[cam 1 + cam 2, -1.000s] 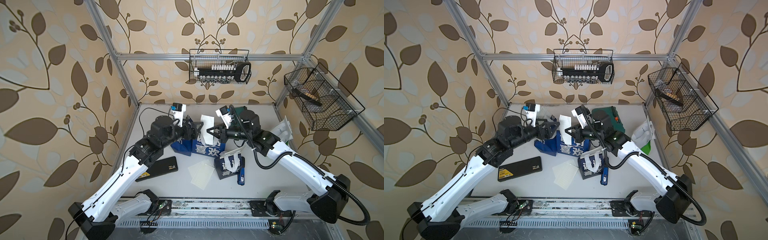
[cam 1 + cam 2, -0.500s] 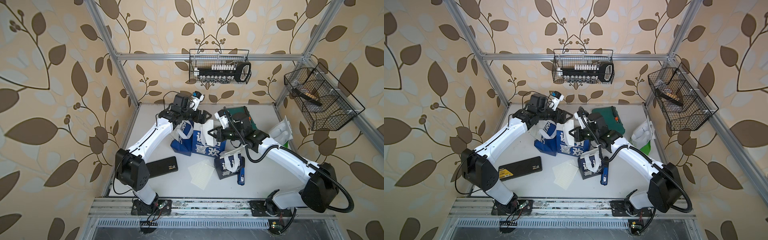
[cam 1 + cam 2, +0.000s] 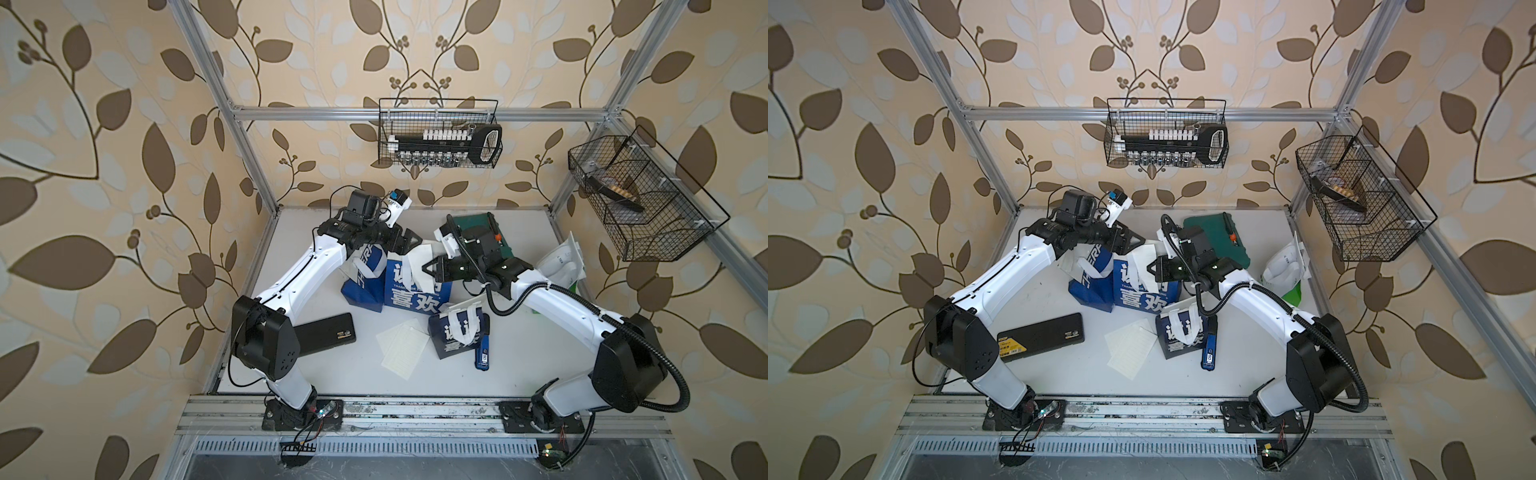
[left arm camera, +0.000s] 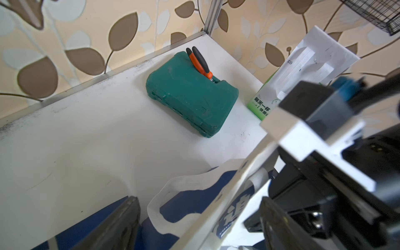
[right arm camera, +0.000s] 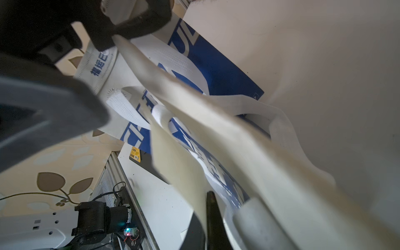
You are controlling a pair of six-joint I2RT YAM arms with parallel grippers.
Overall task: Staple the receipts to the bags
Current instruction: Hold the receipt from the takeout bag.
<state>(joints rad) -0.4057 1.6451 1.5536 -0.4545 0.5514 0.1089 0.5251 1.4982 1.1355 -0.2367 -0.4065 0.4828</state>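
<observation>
The two large blue-and-white bags (image 3: 409,297) stand upright side by side at mid-table. Their openings face up, with the white strap handles at the top. The small navy bag (image 3: 455,338) stands just in front of them, its handles hanging down over its front. The white-and-green bag (image 3: 559,266) sits at the table's right edge. Two loose receipts (image 3: 402,348) overlap flat beside the navy bag, long sides slanting.

Another receipt (image 5: 173,164), thin and pale, appears to be pinched in the clenched right gripper (image 3: 428,268). It stretches over the large bags' handles toward the left gripper (image 3: 409,243).

Both arms reach inward with elbows out, and their tips nearly meet. The left jaws stand spread wide, straddling a handle and gripping nothing. The bags are printed paper, and the handles show a fine dotted weave.
</observation>
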